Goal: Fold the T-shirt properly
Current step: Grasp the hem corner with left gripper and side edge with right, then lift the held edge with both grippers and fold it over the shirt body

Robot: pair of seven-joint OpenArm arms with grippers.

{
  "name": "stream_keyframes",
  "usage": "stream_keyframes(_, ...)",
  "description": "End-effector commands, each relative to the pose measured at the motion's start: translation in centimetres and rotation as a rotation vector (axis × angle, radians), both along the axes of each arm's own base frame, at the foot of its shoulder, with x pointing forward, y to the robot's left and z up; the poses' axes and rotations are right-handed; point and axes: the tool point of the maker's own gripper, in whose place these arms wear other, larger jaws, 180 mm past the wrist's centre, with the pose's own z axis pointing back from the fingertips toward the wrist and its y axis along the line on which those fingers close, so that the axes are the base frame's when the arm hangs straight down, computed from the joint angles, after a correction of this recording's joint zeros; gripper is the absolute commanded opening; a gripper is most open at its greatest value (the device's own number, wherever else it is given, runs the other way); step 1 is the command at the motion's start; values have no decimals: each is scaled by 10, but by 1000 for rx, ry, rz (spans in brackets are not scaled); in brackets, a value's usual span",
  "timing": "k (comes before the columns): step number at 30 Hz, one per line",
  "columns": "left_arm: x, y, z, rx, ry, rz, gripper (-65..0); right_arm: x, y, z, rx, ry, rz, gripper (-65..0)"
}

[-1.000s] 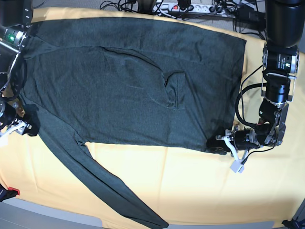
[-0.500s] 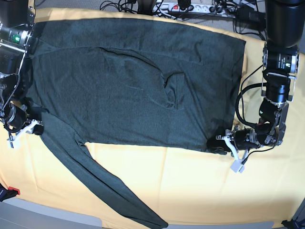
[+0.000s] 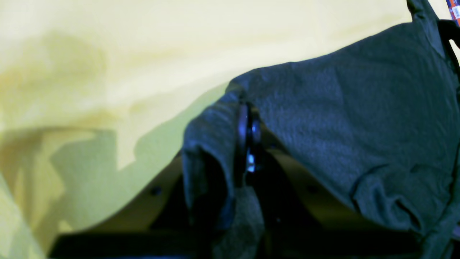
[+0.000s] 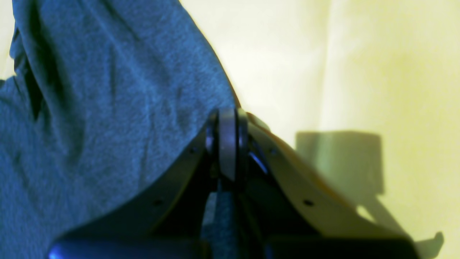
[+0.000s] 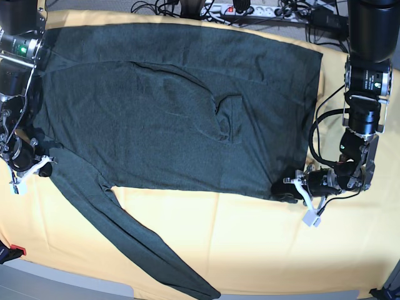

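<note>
The yellow table cover [image 5: 250, 237] lay under everything, and the T-shirt [image 5: 175, 112] was spread flat across its far half, one long sleeve [image 5: 131, 244] trailing away from the body toward the near edge. A raised fold [image 5: 225, 119] creased the middle of the shirt.

At the shirt's near hem corner, the left gripper [image 5: 289, 189] was closed tight with cloth bunched between its jaws. At the opposite side of the shirt, by the shoulder at the top of the trailing sleeve, the right gripper [image 5: 42, 167] was also clamped, its jaws pinching the shirt's edge.

The likely trouble was in the hold on that side: the right gripper seemed to have only a thin bite of fabric, which could slip free on lifting. The loose sleeve would also probably drag or twist under the fold.
</note>
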Motion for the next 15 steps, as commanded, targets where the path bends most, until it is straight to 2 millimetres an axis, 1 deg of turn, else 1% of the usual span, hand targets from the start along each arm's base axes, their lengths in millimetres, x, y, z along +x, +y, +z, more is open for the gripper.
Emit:
stream_keyframes(1,21,4,31,-17,-94,19,-650,15,-12,26,-23,-79,-16,-650)
stream_keyframes(7,37,17,37,100,-198,33,-650,22,-25,33,-89,-84,-57,-650)
stream_keyframes(10,42,20,40,127,-242,41,-650,28,-29,41,-94,-109,-83,-650)
stream_keyframes(15,48,10,42,139,-294,32,-650,37,-34,53,-143,-132,-79,-650)
